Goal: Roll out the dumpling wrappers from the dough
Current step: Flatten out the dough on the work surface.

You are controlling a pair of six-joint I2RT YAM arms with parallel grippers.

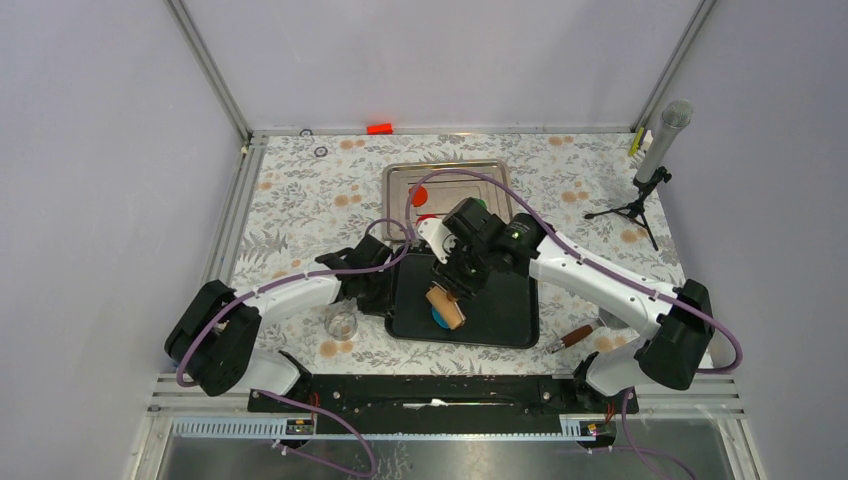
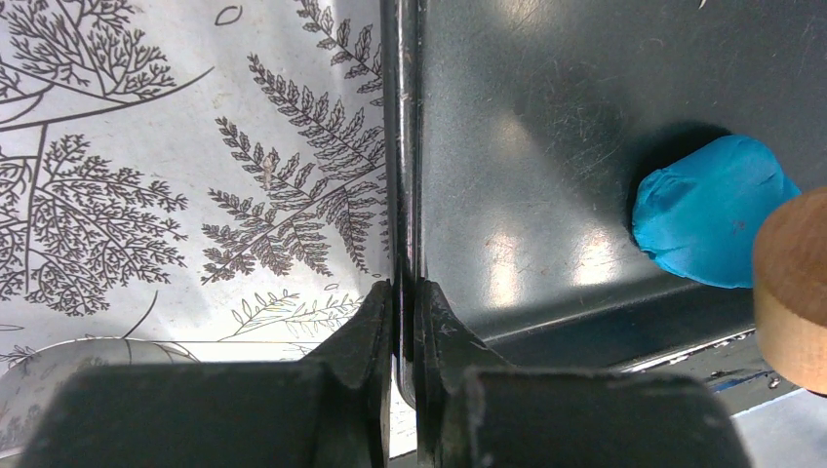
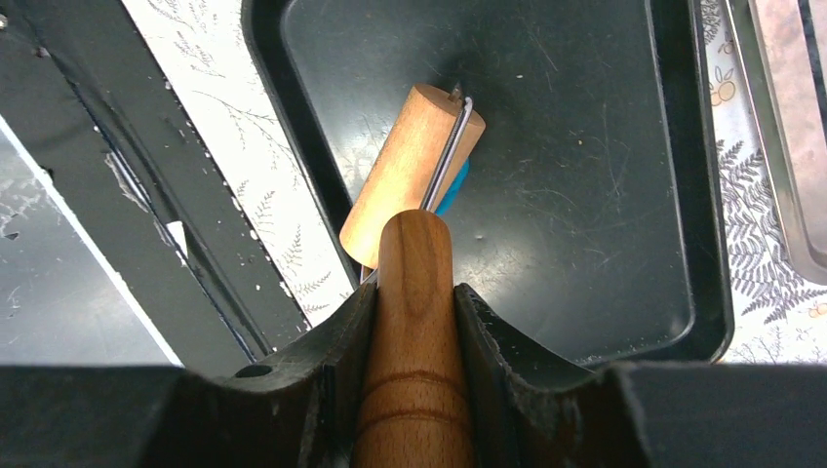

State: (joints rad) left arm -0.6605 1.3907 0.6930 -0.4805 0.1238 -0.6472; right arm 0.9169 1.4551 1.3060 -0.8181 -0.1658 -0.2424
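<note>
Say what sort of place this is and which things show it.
Probably a robot test cell, not a kitchen: left arm and right arm bolted to a table, plain walls around it, a microphone on a stand, blue clay for dough.

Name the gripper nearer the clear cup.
Left. The left gripper, shut on the black tray's rim, sits beside the clear cup; the right gripper holds the roller over the tray, farther off.

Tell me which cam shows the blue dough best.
Left wrist: the dough is close and large, a rounded lump on the black tray, with only its edge behind the roller. Top and right wrist show just a blue sliver under the roller.
</note>
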